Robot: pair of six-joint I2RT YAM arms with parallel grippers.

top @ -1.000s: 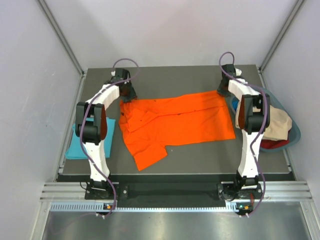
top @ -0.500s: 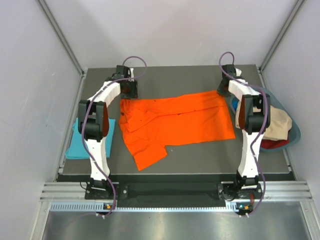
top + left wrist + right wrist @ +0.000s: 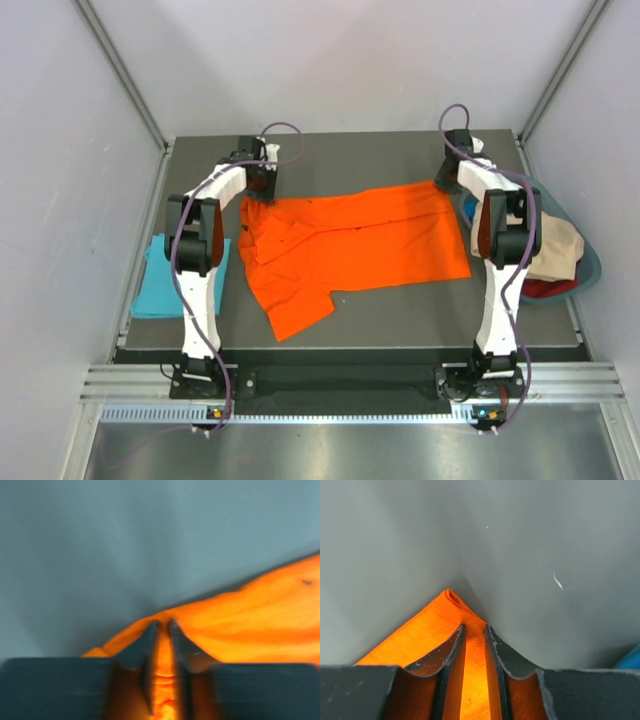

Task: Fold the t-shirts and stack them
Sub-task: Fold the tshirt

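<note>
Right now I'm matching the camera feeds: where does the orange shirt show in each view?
Top view: orange shirt spread across the table.
Left wrist: lower right, fold pinched between the fingers.
Right wrist: bottom centre, corner pinched between the fingers.
Shared landmark: the grey table.

One orange t-shirt [image 3: 360,243], one turquoise t-shirt [image 3: 156,292], two arms [image 3: 200,300] [image 3: 496,295], one laundry basket [image 3: 594,268]

Top external: fixed high behind the arm bases, looking down over the whole table [image 3: 400,320]. Both wrist cameras: very close, angled down onto it. Shared ground: two far corners of the orange t-shirt [image 3: 350,245].
</note>
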